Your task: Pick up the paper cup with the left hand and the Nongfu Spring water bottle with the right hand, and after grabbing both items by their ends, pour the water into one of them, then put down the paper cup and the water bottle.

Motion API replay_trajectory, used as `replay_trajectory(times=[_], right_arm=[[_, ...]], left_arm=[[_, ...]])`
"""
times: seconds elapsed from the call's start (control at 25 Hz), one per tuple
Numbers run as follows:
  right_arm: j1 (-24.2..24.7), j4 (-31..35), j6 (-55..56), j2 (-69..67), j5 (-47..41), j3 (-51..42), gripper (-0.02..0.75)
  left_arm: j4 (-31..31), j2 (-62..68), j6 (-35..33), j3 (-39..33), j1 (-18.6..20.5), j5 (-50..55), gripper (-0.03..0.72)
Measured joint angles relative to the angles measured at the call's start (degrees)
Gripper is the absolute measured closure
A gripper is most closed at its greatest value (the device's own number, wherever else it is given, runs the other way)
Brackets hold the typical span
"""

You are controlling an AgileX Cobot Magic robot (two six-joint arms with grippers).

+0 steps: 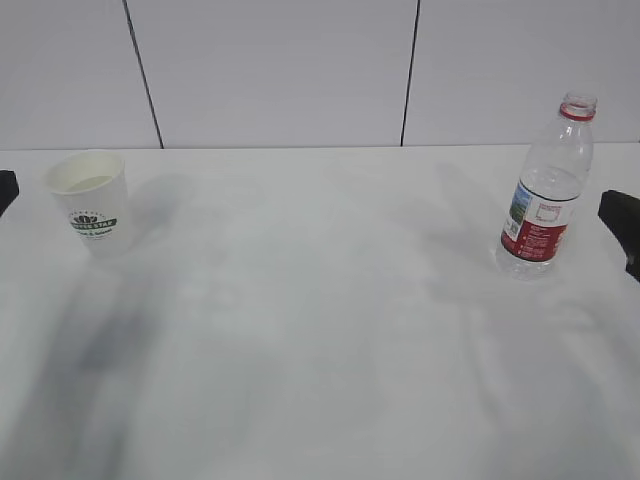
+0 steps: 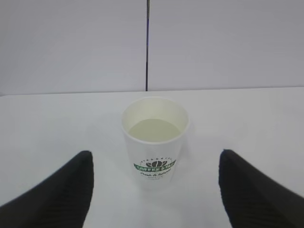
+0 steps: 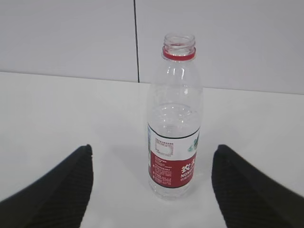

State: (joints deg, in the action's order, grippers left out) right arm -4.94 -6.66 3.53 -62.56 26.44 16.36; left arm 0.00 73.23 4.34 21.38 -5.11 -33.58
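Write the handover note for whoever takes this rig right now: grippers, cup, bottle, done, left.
Left gripper: open, empty, lined up on the paper cup.
Right gripper: open, empty, lined up on the Nongfu Spring water bottle.
Cup stands upright at the table's far left, liquid already in it.
Bottle stands upright at far right, uncapped; its water level is hard to read.
Done: nothing is held; whether the pour has happened is unclear.
Left: check that before picking anything up.

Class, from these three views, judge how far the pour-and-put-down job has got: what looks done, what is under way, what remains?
Done, apparently: the white paper cup with the green logo holds liquid and stands on the white table; the uncapped clear plastic bottle with the red label stands upright. In hand: nothing; the left claw and right claw are open, touching neither. Left: seemingly only pulling the arms away.
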Motion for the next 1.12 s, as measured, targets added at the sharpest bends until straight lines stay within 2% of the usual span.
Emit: replay_trajectory(times=[0.92, 1.12], right_arm=[[0.0, 0.0, 1.1, 17.5, -23.8, -0.5, 0.152], [0.0, 0.0, 1.2, 22.5, -31.7, -0.5, 0.151]], left_arm=[[1.6, -27.1, 0.0, -0.3, 0.0, 32.9, 0.094], [1.7, -32.2, 0.0, -0.3, 0.0, 38.8, 0.096]])
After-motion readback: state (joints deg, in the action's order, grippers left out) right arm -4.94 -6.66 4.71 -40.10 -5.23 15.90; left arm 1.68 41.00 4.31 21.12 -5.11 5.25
